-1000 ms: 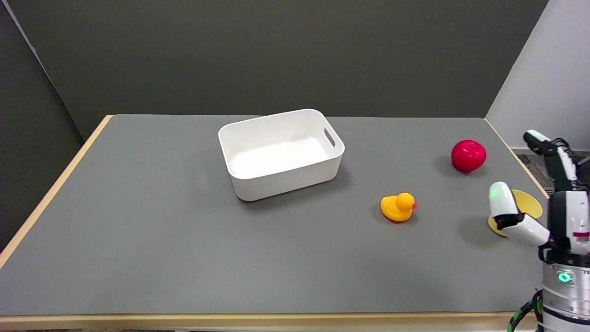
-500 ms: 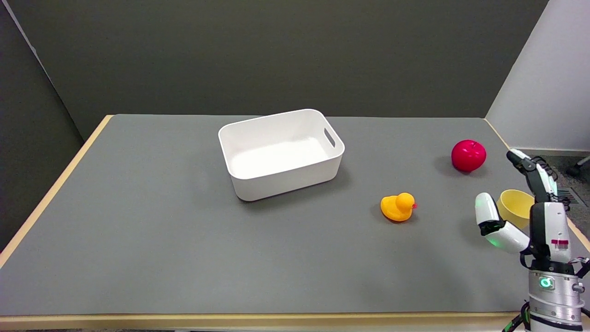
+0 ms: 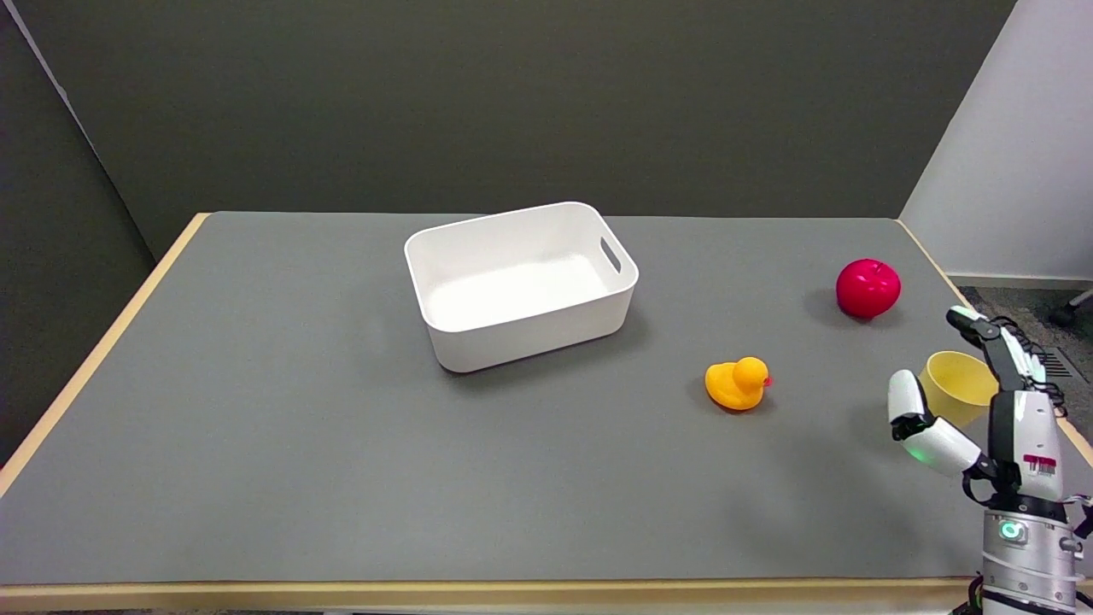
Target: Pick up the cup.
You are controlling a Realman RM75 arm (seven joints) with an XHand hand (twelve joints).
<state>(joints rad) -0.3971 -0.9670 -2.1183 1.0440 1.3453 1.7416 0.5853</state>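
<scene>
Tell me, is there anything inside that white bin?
Nothing shows inside the white bin: its bare white floor is in view. The strip of floor right behind its near wall is hidden from the camera.

No text can be read anywhere; the right hand [image 3: 995,408] carries a small red-and-white label [image 3: 1043,465] on its back, too small to make out.

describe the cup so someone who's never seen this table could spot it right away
Start at the grey table's right edge and come nearer than the red apple. The cup sits there between the right hand's spread fingers. It is pale yellow, open-mouthed and hollow, unlike the orange-yellow duck to its left.
</scene>
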